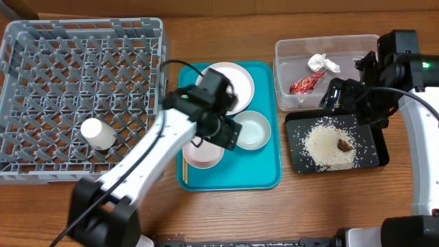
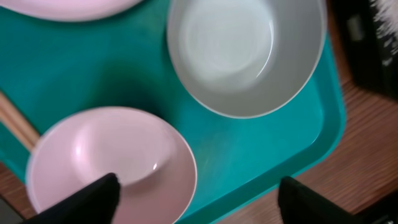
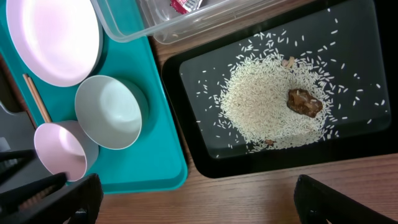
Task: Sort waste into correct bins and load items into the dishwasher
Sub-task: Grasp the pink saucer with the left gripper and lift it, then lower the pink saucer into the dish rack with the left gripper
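Observation:
On the teal tray (image 1: 264, 171) lie the white plate (image 1: 233, 86), the grey-green bowl (image 1: 252, 130) and the pinkish bowl (image 1: 202, 154). My left gripper (image 1: 225, 130) hovers open over the pinkish bowl and beside the grey-green one, holding nothing. Chopsticks (image 2: 15, 124) lie at the tray's left. The white cup (image 1: 98, 134) lies in the grey rack (image 1: 82, 41). The clear tub (image 1: 288, 51) holds the tissue (image 1: 322, 63) and the red wrapper (image 1: 305, 84). The black tray (image 1: 298, 158) holds rice (image 3: 267, 106) and a brown lump (image 3: 305, 102). My right gripper (image 1: 343, 96) is open and empty above it.
The rack fills the table's left side. The tub and the black tray stand close together right of the teal tray. Bare wood (image 3: 249, 199) shows in front of the black tray. The right arm's base stands at the far right.

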`<act>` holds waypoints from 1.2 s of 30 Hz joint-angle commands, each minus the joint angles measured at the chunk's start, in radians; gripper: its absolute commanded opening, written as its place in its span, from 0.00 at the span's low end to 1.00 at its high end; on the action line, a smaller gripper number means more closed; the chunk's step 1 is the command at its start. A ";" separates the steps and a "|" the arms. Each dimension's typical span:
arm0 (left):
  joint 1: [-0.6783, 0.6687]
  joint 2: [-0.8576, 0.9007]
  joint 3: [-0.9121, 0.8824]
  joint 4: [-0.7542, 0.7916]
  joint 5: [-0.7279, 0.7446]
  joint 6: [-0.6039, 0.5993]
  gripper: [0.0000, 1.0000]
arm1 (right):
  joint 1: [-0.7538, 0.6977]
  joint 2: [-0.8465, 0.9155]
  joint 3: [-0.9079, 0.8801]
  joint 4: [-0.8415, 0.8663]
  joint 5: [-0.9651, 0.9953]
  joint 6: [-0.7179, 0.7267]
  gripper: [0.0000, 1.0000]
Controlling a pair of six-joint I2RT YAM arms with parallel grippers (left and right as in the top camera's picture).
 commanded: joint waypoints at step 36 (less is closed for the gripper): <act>0.667 -0.005 0.381 -0.077 0.375 0.333 0.04 | 0.002 -0.011 0.010 -0.002 -0.004 0.002 1.00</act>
